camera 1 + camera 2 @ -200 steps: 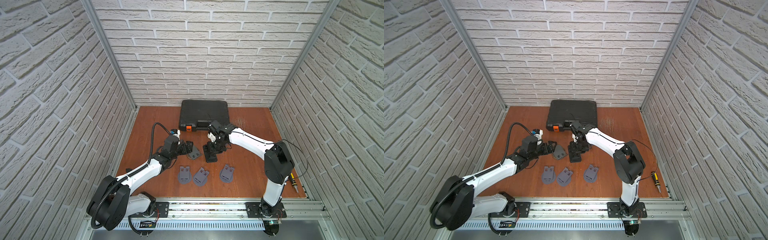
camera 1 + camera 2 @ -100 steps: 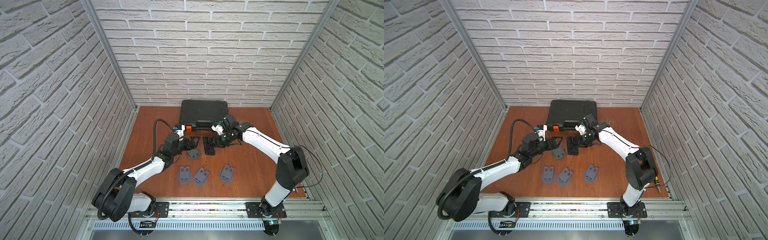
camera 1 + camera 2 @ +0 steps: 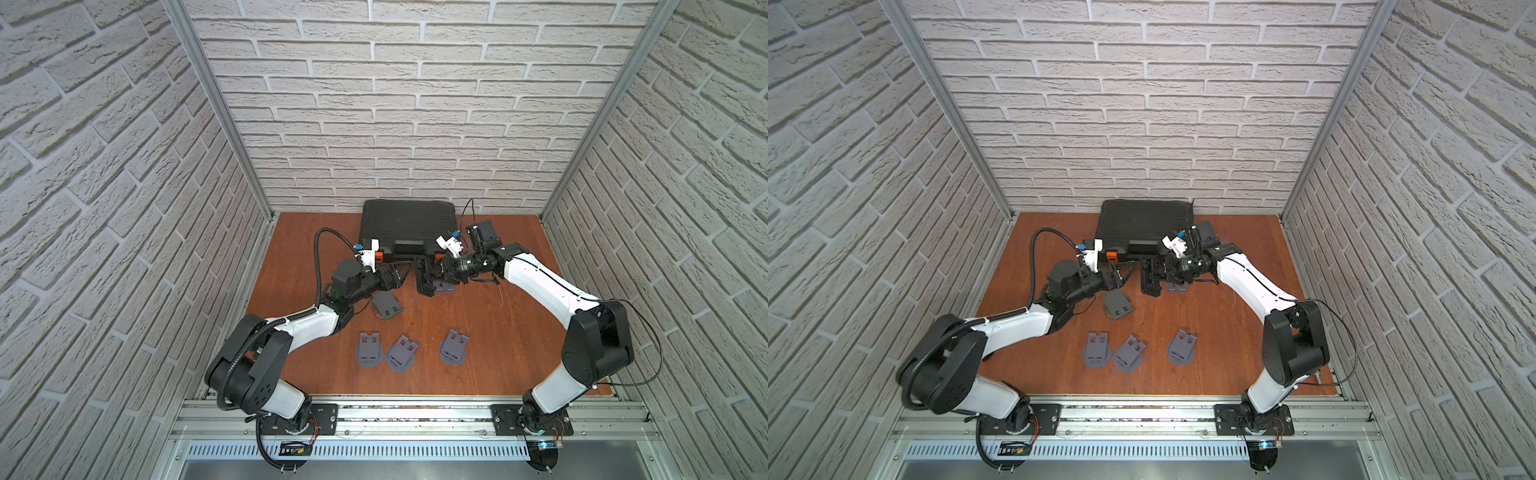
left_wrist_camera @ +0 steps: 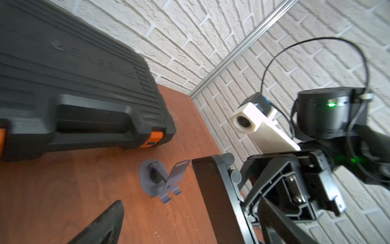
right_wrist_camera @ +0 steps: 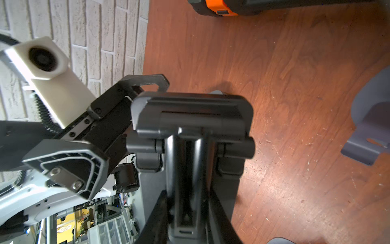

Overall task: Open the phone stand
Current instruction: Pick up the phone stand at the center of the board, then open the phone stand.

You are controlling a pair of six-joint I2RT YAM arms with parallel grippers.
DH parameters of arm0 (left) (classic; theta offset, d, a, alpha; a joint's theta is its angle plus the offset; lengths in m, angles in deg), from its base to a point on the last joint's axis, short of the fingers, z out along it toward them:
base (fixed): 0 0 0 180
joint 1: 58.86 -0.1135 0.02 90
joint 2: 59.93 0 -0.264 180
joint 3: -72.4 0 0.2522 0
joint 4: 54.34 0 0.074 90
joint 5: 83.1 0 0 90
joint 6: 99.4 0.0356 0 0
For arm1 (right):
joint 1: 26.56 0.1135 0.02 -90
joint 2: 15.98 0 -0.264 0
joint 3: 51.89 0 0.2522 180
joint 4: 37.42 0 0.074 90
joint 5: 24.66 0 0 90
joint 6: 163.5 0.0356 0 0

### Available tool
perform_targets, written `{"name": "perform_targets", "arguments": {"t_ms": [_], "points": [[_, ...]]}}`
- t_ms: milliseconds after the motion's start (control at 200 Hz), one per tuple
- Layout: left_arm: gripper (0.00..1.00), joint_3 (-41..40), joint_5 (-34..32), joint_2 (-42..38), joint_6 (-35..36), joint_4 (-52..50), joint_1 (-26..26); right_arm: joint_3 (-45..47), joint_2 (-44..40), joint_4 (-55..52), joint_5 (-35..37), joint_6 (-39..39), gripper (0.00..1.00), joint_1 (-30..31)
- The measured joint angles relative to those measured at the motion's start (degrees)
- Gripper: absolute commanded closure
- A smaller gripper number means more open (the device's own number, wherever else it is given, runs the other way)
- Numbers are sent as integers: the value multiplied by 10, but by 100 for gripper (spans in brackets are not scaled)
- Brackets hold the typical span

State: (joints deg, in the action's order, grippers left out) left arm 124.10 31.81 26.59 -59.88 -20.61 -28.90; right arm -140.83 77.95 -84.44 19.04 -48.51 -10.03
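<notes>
The black phone stand hangs tilted above the table in front of the tool case, and my right gripper is shut on it. In the right wrist view the fingers clamp the stand's stem, with its hinged head pointing away from them. My left gripper faces it from the other side, open. In the left wrist view the stand's flat plate lies between the left fingers, without visible contact.
A black tool case with orange latches sits at the back wall. Several grey stands lie on the wooden table: three in a front row, one under the left arm, one under the right gripper.
The right arm lifted the black stand off the table and swung it back. The left arm reached forward to meet it, its jaws still wide open.
</notes>
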Motion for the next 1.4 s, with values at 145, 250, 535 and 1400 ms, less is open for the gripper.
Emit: {"name": "perform_targets", "arguments": {"t_ms": [145, 250, 535, 1400], "points": [[2, 13, 63, 67, -51, 119, -3, 0, -6, 7, -44, -19, 93, -21], [2, 33, 97, 120, -99, 197, -5, 0, -11, 7, -71, -35, 93, -34], [2, 67, 151, 150, -162, 266, -5, -2, -15, -3, -119, -76, 93, -64], [4, 105, 205, 176, -202, 280, 12, -73, -3, -52, -187, -154, 93, -75]]}}
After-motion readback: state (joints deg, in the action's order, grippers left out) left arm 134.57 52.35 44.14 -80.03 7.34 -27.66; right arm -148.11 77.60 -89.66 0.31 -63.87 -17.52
